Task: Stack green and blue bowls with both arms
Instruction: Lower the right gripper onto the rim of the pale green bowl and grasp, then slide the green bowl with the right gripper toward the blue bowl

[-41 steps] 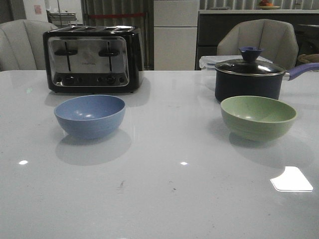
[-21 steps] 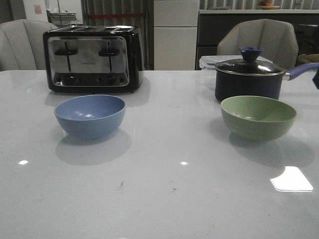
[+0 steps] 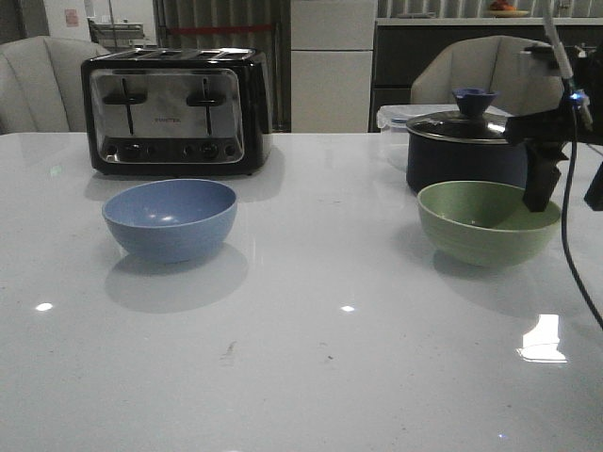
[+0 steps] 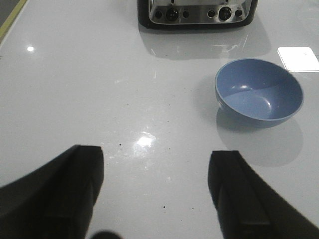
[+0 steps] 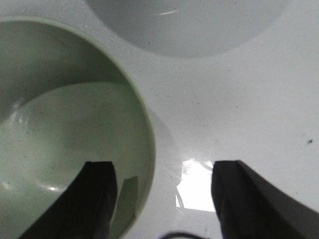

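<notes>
Since the earlier front frames, the right arm's black gripper (image 3: 565, 193) has entered from the right edge and now hangs at the right rim of the pale sage green round matte bowl (image 3: 488, 222); neither bowl has shifted. The dusty blue round matte bowl (image 3: 171, 218) sits on the left of the glossy white table (image 3: 311, 358), well apart from the green one, in front of the black and chrome toaster (image 3: 174, 111). The dark navy saucepan with glass lid (image 3: 468, 151) stands just behind the green bowl.

Step in hand, judged: right arm's approach to a rim grasp. The right wrist view shows what the front view cannot: fingers (image 5: 94, 199) spread apart, one inside the green bowl (image 5: 65, 139), the other outside, straddling the rim. Next move likely calls for lowering and closing on the rim.

The left gripper (image 4: 157, 196), absent from the front view, appears in the left wrist view with fingers apart, empty, well short of the blue bowl (image 4: 259, 97).
</notes>
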You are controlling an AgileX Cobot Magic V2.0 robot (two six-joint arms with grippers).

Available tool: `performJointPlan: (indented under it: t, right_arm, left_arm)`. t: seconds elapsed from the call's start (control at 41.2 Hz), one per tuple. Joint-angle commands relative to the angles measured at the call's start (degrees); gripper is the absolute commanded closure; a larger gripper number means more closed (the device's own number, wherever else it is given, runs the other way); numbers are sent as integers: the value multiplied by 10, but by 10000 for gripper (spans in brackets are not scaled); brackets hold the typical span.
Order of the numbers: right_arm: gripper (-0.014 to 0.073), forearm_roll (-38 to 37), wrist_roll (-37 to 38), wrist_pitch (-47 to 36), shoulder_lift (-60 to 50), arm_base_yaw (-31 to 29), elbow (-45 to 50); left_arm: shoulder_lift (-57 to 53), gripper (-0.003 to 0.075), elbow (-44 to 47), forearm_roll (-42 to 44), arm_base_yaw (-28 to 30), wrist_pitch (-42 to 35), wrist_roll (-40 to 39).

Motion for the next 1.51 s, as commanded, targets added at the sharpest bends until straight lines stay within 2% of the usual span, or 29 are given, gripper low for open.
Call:
performJointPlan:
  t: [0.0, 0.291, 0.559, 0.777, 1.045, 1.287, 1.482]
  right_arm:
    - [151, 10, -14, 14, 0, 0, -48]
    - [395, 30, -24, 37, 26, 0, -85]
    - [523, 37, -34, 57, 17, 2, -86]
    - [526, 89, -75, 62, -35, 29, -86]
    - [526, 96, -94, 70, -64, 138, -69]
    - [526, 94, -95, -7, -63, 232, 0]
    - [525, 95, -95, -48, -63, 257, 34]
  left_arm:
    - [2, 211, -16, -2, 1, -39, 0]
    - [2, 211, -16, -2, 1, -39, 0]
    - [2, 211, -16, -2, 1, -39, 0]
    - [2, 211, -16, -2, 1, -38, 0]
    - [2, 211, -16, -2, 1, -38, 0]
    - [2, 211, -16, -2, 1, -38, 0]
    - [2, 211, -16, -2, 1, -38, 0]
